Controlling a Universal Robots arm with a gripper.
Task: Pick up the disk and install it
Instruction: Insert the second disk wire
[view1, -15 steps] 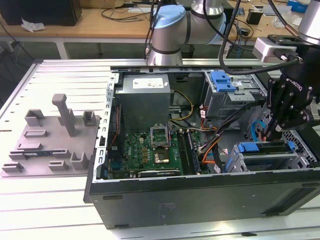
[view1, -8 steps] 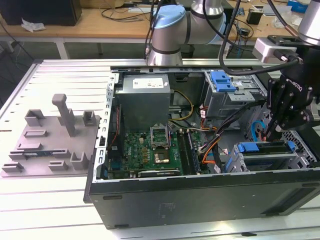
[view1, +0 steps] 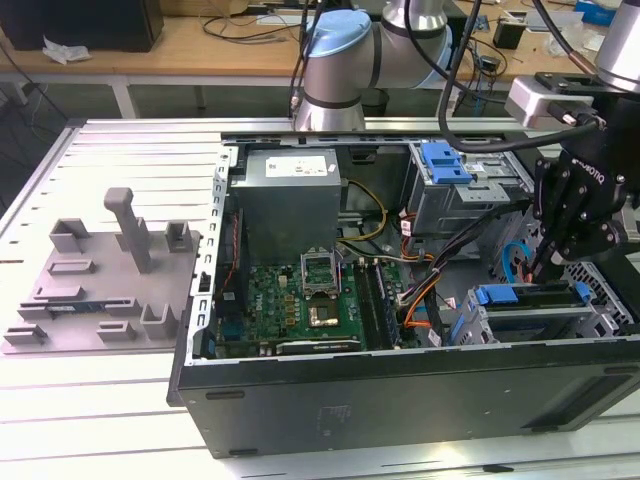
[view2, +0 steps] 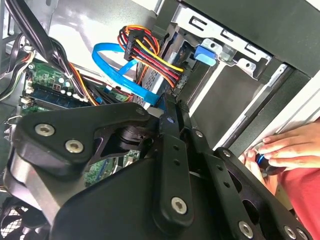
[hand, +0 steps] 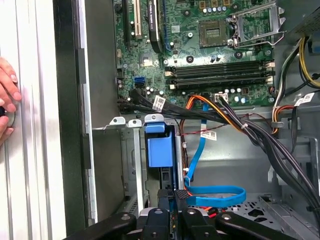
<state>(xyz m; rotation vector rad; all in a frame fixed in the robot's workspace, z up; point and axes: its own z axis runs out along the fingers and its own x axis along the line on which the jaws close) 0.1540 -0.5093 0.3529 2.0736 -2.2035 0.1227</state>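
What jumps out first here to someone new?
The open computer case on the metal table, its green motherboard exposed. At the exterior view's right, the black gripper reaches down beside the drive cage holding the disk with its blue bracket. A person's hand rests outside the case in the second wrist view.

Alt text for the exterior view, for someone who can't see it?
An open computer case lies on a slatted table, motherboard exposed. The arm's black claw hangs over the drive bays at the exterior view's right, above a blue-framed disk.
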